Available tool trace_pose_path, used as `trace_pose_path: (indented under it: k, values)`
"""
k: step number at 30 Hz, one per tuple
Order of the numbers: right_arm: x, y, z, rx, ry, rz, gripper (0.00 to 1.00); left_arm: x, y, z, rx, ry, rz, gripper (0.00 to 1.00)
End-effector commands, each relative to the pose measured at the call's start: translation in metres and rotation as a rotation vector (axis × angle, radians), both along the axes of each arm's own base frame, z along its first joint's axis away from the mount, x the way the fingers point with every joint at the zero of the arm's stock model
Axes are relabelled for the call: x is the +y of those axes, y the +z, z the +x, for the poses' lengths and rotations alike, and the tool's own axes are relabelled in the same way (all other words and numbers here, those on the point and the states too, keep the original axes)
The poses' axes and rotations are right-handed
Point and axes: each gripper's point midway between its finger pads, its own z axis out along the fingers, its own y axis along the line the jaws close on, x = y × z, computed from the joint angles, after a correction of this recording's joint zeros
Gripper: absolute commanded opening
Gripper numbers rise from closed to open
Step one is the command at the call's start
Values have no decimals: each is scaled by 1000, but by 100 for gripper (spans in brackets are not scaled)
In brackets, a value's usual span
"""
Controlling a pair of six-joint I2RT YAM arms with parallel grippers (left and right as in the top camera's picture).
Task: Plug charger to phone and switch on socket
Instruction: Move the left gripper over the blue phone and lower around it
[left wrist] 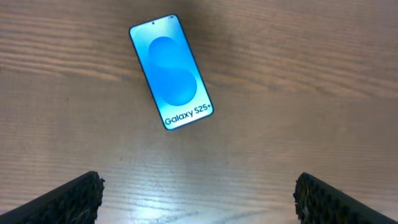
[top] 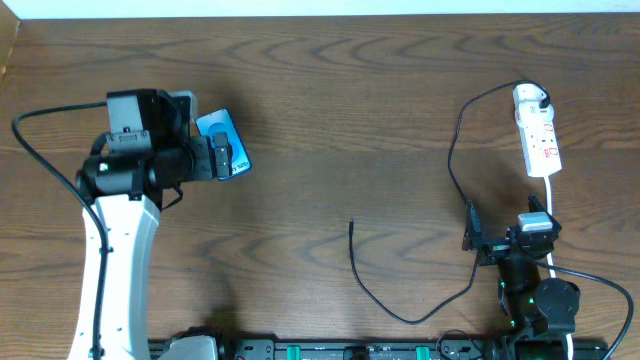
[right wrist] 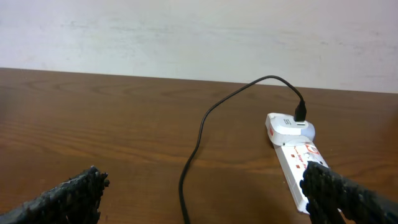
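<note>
The phone (top: 216, 128) lies face up at the table's left, blue screen with "Galaxy S25" text, partly under my left gripper (top: 222, 157). In the left wrist view the phone (left wrist: 171, 71) lies ahead of the open, empty left gripper (left wrist: 202, 202). The charger's black cable (top: 452, 150) runs from its white plug head (top: 530, 97), seated in the socket strip (top: 541, 142), down to a loop and a free tip (top: 351, 225) at mid-table. My right gripper (top: 503, 238) is open and empty, just below the strip. The right wrist view shows the cable (right wrist: 199, 130), plug head (right wrist: 289, 127), strip (right wrist: 297, 163) and right gripper (right wrist: 205, 199).
The strip's white cord (top: 551, 195) runs down past the right arm. A wall (right wrist: 186, 31) stands behind the table's far edge. Bare wood lies between the phone and the cable tip.
</note>
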Motion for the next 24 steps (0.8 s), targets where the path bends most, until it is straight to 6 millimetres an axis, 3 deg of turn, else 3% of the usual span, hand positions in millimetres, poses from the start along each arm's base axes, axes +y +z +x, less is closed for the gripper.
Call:
trace_pose_path:
  k: [1,5,9,17,24]
  values:
    - [0,0,0,-2,-3,13,99,0,17,21,-12,43,-34,98]
    - [0,0,0,-2,-3,13,99,5,20,35,60,117,-58,98]
    - [0,0,0,-2,-3,13,99,19,10,45,182,226,-30,98]
    - [0,0,0,-2,-3,13,99,31,-38,75,364,276,13,98]
    - [0,0,0,-2,-3,13,99,28,-71,79,446,268,-2,98]
